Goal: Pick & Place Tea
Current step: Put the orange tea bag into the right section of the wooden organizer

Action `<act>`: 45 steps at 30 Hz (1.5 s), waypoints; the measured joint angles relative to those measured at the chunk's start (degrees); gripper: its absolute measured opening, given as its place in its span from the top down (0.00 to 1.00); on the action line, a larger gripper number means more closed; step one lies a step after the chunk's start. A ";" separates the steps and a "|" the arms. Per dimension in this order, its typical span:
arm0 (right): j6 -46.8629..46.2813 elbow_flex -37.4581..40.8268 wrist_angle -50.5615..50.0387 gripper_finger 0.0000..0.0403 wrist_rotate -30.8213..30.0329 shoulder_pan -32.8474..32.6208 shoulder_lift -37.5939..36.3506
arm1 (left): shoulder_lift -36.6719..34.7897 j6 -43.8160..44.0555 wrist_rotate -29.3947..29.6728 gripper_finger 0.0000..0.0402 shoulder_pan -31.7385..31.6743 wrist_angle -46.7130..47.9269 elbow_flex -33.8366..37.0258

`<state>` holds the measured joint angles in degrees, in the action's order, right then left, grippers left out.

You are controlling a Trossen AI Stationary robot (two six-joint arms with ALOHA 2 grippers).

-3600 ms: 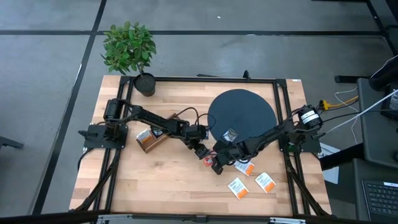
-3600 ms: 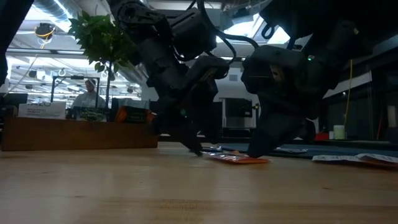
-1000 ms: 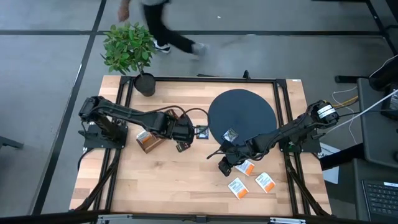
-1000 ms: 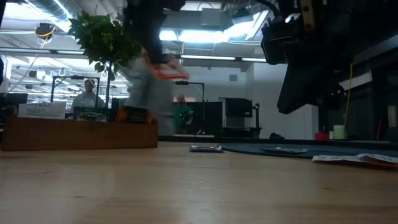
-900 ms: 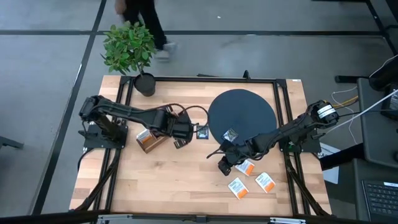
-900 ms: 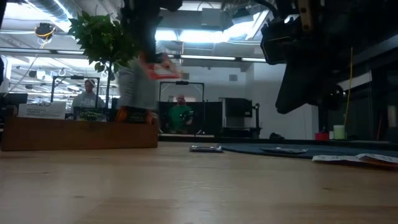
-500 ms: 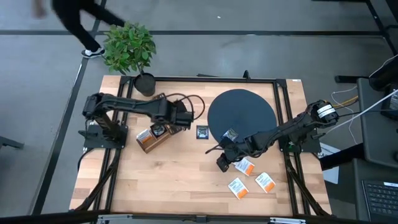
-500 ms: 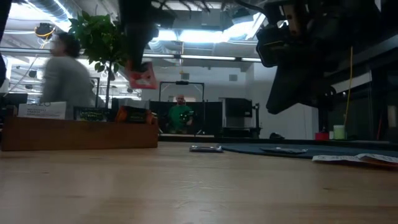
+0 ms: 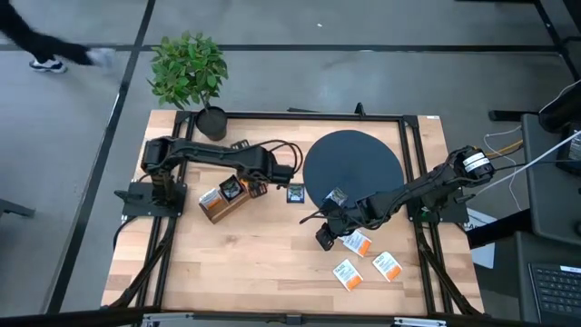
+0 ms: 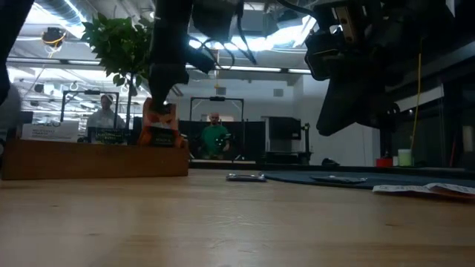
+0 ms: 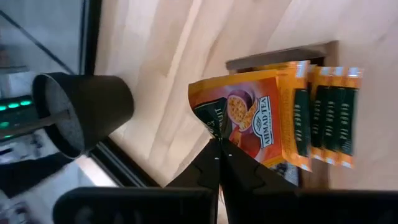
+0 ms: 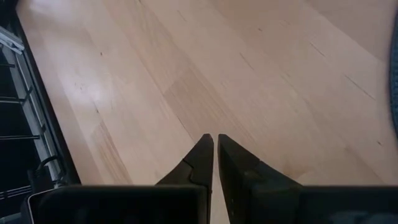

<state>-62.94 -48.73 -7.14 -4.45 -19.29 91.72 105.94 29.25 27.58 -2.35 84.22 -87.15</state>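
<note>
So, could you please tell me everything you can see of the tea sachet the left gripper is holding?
The red-orange sachet is a flat, glossy packet printed with passion fruit halves, the words AHMAD TEA and a dark green panel. The left gripper, shut, pinches it by one edge, and in the low view it hangs upright in the air. It sits just above the wooden box, where more yellow-and-green sachets already stand on edge. I cannot tell whether it touches them.

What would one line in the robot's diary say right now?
left gripper: shut on red-orange tea sachet, over wooden box | right gripper: shut, empty, above table | dark sachet: beside disc
</note>
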 joint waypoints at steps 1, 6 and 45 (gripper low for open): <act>0.00 0.00 0.00 0.93 0.00 0.00 0.00 | 0.45 0.01 0.63 1.00 0.00 0.22 0.00; 0.07 -0.02 -0.15 0.93 0.00 0.00 0.00 | 1.94 0.05 1.30 1.00 -0.02 0.07 0.00; 0.63 -0.02 -0.04 0.93 -0.04 0.00 0.00 | 0.11 4.99 -3.32 0.90 2.58 -7.90 2.05</act>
<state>-62.30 -48.75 -7.18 -4.49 -19.29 91.72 106.05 34.23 24.27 0.23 76.32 -85.10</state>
